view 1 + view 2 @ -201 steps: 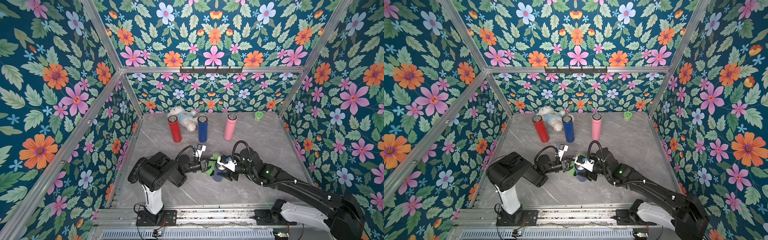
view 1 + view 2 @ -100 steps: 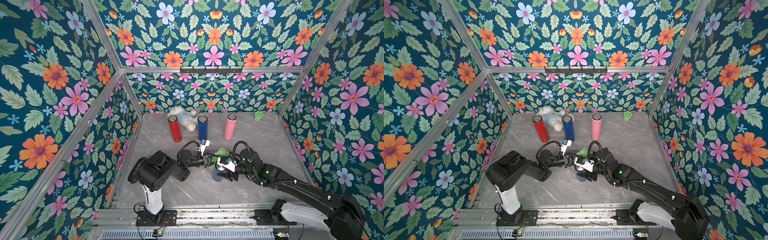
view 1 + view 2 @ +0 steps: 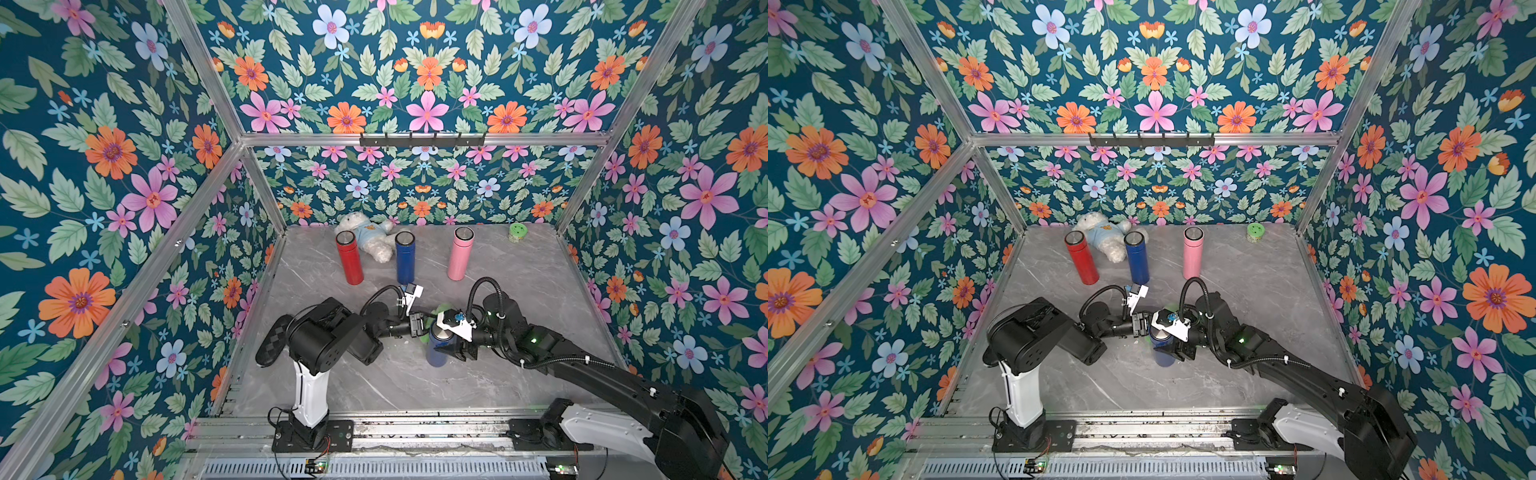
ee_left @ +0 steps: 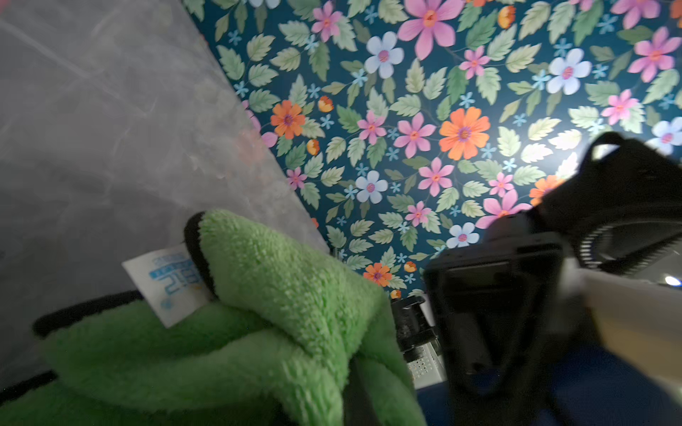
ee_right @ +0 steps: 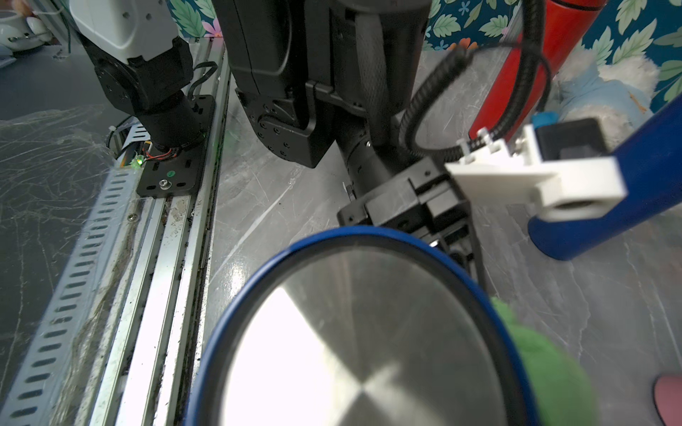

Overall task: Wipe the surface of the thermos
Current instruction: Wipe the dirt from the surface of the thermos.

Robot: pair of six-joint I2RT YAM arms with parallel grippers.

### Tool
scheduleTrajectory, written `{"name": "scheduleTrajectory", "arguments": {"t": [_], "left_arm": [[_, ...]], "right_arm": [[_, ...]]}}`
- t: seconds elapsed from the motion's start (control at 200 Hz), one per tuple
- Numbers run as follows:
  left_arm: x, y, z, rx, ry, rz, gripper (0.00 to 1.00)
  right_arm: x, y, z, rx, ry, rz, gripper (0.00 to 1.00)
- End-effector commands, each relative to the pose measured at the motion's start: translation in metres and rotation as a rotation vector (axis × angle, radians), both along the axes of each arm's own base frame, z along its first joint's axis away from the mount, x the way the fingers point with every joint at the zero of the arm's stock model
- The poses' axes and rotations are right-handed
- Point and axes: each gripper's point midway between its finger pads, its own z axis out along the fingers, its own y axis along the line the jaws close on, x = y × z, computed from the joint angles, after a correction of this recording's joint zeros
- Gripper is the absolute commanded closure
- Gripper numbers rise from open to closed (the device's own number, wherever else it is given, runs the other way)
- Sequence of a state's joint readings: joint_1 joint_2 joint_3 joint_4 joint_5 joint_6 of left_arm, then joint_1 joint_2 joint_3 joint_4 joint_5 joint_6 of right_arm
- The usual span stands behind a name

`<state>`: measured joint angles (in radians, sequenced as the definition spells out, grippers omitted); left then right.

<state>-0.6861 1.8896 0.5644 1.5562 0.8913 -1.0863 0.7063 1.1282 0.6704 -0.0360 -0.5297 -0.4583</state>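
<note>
Grey marble tabletop (image 3: 519, 270) inside floral walls: the left gripper (image 3: 419, 325) clenches a fuzzy green cloth (image 4: 258, 313) against the upright dark blue steel-lidded thermos (image 3: 436, 353) at centre front, which the right gripper (image 3: 449, 348) grasps around its body.

Probably a lab test cell — floral walls (image 3: 104, 166), aluminium frame (image 3: 291, 139)
</note>
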Motion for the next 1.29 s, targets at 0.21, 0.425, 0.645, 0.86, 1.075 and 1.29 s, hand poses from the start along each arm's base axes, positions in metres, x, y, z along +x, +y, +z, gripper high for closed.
{"name": "scheduleTrajectory", "arguments": {"t": [0.21, 0.425, 0.645, 0.86, 1.075, 1.29], "left_arm": [[-0.038, 0.005, 0.059, -0.126, -0.126, -0.198, 1.00], [-0.037, 0.001, 0.003, -0.039, -0.071, -0.185, 1.00], [-0.038, 0.002, -0.060, 0.082, 0.000, -0.154, 1.00], [-0.021, 0.015, -0.110, 0.364, -0.016, -0.001, 1.00], [0.011, 0.054, -0.074, 0.633, -0.179, 0.261, 1.00], [0.018, 0.083, 0.020, 0.629, -0.325, 0.435, 1.00]], "right_arm": [[0.013, -0.016, -0.039, -0.113, 0.034, -0.074, 1.00], [0.016, -0.022, -0.041, -0.092, 0.050, -0.126, 1.00], [0.019, -0.026, -0.032, -0.026, 0.063, -0.198, 1.00], [0.025, -0.030, -0.030, -0.029, 0.134, -0.280, 1.00], [0.026, -0.031, -0.028, 0.036, 0.138, -0.321, 1.00], [0.022, -0.029, -0.027, 0.074, 0.166, -0.323, 1.00]]}}
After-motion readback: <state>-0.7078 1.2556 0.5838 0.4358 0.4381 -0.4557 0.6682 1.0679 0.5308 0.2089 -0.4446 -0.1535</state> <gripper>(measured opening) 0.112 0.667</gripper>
